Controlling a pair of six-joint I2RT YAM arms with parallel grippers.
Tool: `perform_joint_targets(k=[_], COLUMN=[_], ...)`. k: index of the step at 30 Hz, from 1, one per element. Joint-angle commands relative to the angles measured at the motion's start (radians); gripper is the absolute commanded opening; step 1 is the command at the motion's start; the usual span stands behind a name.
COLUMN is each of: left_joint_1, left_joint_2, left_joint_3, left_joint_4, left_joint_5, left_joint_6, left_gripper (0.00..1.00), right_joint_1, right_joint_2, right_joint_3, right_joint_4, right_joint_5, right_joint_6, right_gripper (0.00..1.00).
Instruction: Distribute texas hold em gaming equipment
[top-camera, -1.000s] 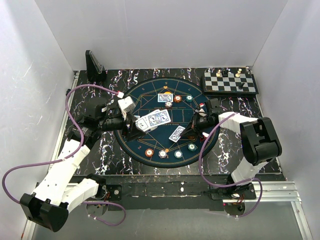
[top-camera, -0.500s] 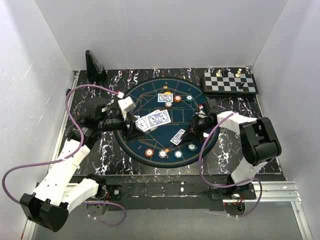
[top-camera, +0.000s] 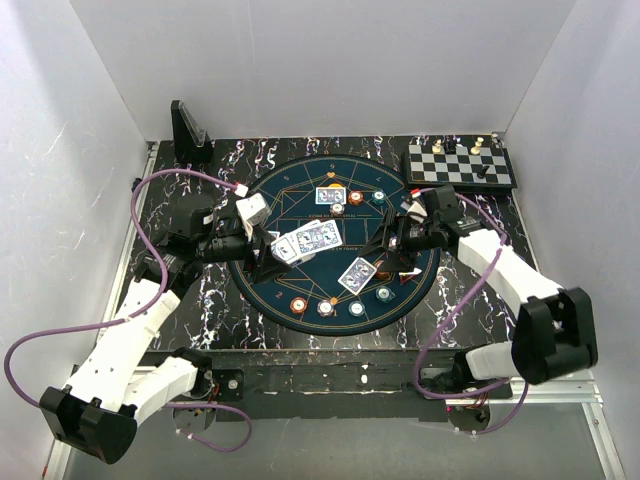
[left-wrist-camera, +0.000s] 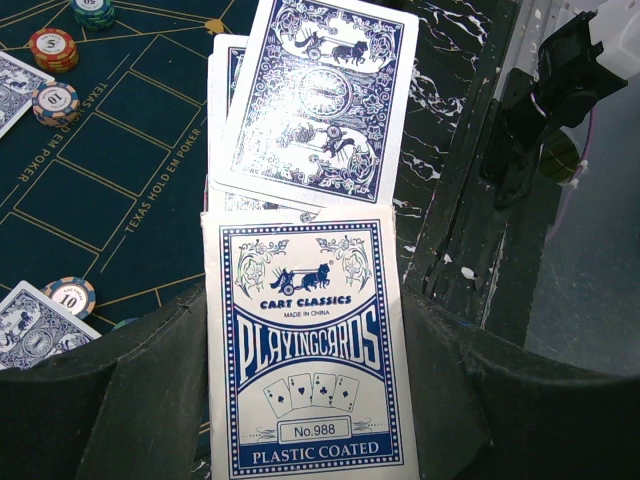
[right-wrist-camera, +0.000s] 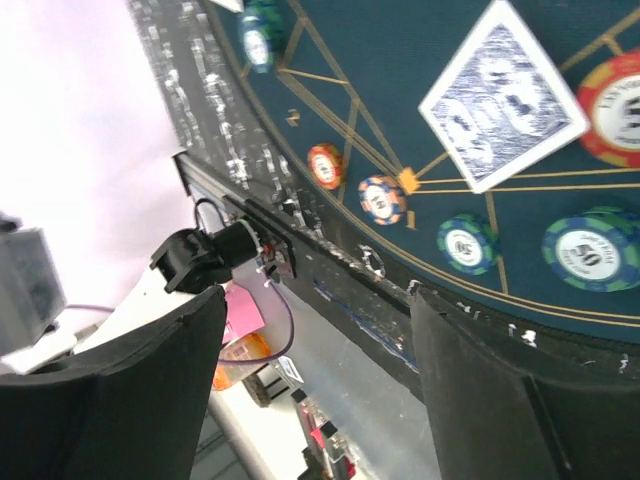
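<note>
Playing cards (left-wrist-camera: 318, 105) with white borders and blue ornamental backs, printed with a horse-drawn cart, are fanned out from a card stack (top-camera: 308, 239) held above the left-centre of the round dark-blue mat (top-camera: 290, 195). The nearest face of the stack (left-wrist-camera: 305, 350) reads "Cart Classics Playing Cards, No. 988, Plastic Coated". The left gripper (left-wrist-camera: 305, 320) is clenched on this stack, with one black finger against each long edge.

A single loose card (top-camera: 356, 273) lies face down and tilted on the mat, right of centre. A far card (top-camera: 330, 196) lies flat near the mat's far side.

The poker chips are coin-shaped, with striped rims and printed numbers. An orange chip (top-camera: 355, 198), a white chip (top-camera: 338, 208) and a teal chip (top-camera: 379, 196) sit just beside the far card. Along the mat's near edge runs a row of orange (top-camera: 298, 306), white (top-camera: 325, 308) and teal (top-camera: 357, 309), with one more teal chip (top-camera: 383, 294) further right.

The right gripper (top-camera: 392, 252) hangs over the mat's right part, just right of the loose card. Its fingers (right-wrist-camera: 110, 400) are spread wide and grip nothing. Its wrist view looks down on the loose card and the near row of chips.

The mat lies on a black marbled table (top-camera: 500, 205). A chessboard (top-camera: 460, 167) with pieces sits at the table's far right corner, and a black stand (top-camera: 188, 128) stands at the far left.
</note>
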Motion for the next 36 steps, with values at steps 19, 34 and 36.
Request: perform_joint_targets(k=[19, 34, 36], left_joint_1=[0.005, 0.005, 0.005], left_joint_2=[-0.03, -0.03, -0.032], left_joint_3=[0.03, 0.033, 0.033], left_joint_4=[0.02, 0.007, 0.005], left_joint_5=[0.034, 0.037, 0.037], left_joint_6=[-0.007, 0.006, 0.011], left_gripper=[0.0, 0.0, 0.0], right_joint_1=[0.14, 0.335, 0.337], right_joint_2=[-0.153, 0.022, 0.018], right_joint_3=[0.299, 0.397, 0.388], right_joint_4=[0.096, 0.093, 0.093], right_joint_5=[-0.154, -0.025, -0.017], right_joint_6=[0.135, 0.157, 0.16], right_gripper=[0.89, 0.89, 0.81])
